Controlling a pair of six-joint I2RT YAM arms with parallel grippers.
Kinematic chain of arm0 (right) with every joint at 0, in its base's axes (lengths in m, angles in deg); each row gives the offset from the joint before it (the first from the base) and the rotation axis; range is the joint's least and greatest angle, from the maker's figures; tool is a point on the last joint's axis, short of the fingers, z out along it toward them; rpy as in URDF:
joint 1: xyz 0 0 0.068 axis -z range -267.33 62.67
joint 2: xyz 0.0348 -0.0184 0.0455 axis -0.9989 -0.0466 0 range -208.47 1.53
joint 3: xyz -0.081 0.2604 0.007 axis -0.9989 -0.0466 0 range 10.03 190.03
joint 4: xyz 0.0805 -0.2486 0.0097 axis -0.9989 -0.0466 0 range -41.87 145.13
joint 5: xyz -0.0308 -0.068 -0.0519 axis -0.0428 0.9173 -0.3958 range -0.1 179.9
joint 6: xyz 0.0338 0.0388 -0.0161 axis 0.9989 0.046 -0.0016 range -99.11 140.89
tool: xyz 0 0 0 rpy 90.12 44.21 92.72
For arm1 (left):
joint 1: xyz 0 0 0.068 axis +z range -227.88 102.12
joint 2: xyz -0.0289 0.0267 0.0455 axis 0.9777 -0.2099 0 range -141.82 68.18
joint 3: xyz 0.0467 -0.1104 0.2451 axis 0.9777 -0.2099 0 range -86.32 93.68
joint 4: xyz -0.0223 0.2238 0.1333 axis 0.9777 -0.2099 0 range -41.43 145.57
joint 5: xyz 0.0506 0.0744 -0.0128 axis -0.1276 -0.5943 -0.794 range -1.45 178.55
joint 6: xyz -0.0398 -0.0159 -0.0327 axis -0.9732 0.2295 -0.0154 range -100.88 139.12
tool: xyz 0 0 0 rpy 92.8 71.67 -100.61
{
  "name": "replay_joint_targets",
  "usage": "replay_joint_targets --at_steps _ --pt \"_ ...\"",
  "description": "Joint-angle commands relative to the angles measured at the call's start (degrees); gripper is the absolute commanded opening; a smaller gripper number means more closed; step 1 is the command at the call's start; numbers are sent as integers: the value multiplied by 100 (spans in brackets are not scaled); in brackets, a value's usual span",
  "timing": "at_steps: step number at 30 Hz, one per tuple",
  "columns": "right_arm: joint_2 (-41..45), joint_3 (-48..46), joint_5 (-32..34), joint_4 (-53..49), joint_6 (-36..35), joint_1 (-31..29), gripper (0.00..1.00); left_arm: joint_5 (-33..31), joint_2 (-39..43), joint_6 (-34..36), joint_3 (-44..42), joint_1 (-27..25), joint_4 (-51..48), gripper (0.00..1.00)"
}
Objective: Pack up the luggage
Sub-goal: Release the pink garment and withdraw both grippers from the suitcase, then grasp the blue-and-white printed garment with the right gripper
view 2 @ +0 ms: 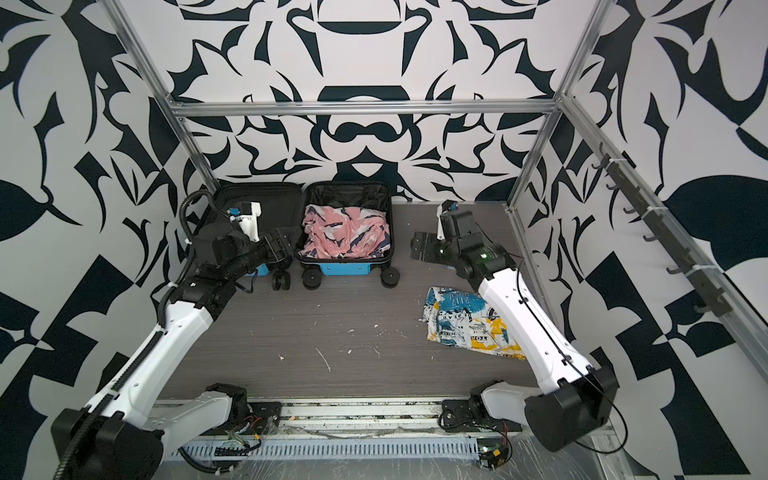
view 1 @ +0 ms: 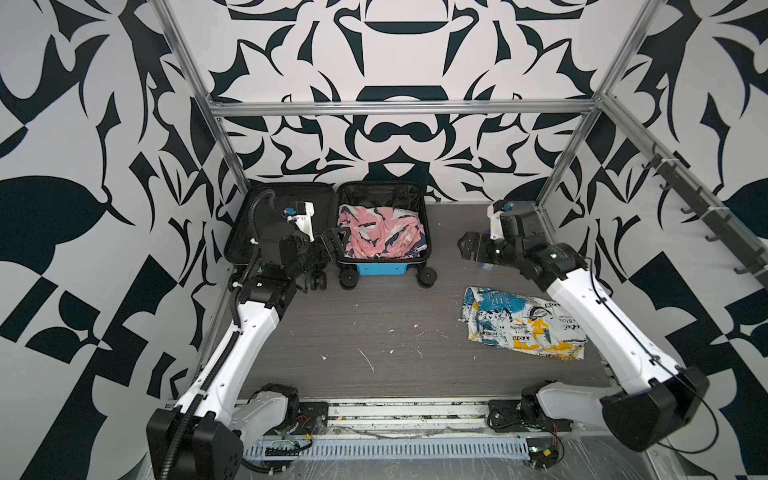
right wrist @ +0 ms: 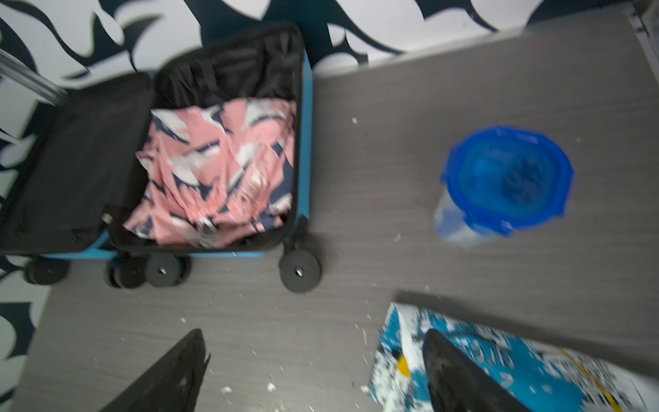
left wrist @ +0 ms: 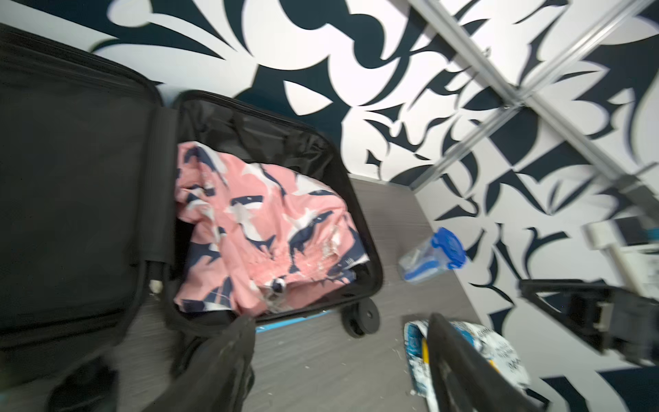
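Two end effectors gape empty. The left end effector [view 1: 336, 242] hangs at the near rim of the open luggage [view 1: 382, 269], far left on the table [view 1: 374, 332]. The right end effector [view 1: 466, 246] is nearer the printed garment [view 1: 521, 326], which lies toward its base, long axis across the table.

**Left arm** [view 1: 249, 330], white shells with black joints: it rises from its base at the near edge, the forearm slants away, and the wrist bends toward the middle.

**Left gripper** [view 1: 334, 241], black, parallel-jawed: it points rightward in both top views. In the left wrist view its fingers [left wrist: 221, 360] stand apart with nothing between them.

**Right arm** [view 1: 602, 328], same build: it mirrors this pose from the opposite side.

**Right gripper** [view 1: 467, 245], black: it is held aloft and points leftward. Its fingers [right wrist: 171, 374] are spread wide and empty.
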Motion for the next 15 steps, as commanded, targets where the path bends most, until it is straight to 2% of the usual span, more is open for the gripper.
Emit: replay_joint_targets --at_steps 1,4,9,12,15 --pt "339 -756 148 -190 -62 6 96 697 346 -123 -521 -71 189 79" --pt "680 -1626 154 -117 179 6 93 689 925 -159 -1254 -162 156 79" --pt "806 -2637 164 141 589 6 88 437 1967 -719 -2500 -301 9 78" --pt "627 -3022 141 491 756 6 87 -122 2387 -1112 -3233 -864 -19 75" --pt "243 -3161 156 781 807 6 85 -957 2592 -1527 -3769 -1731 -39 71"
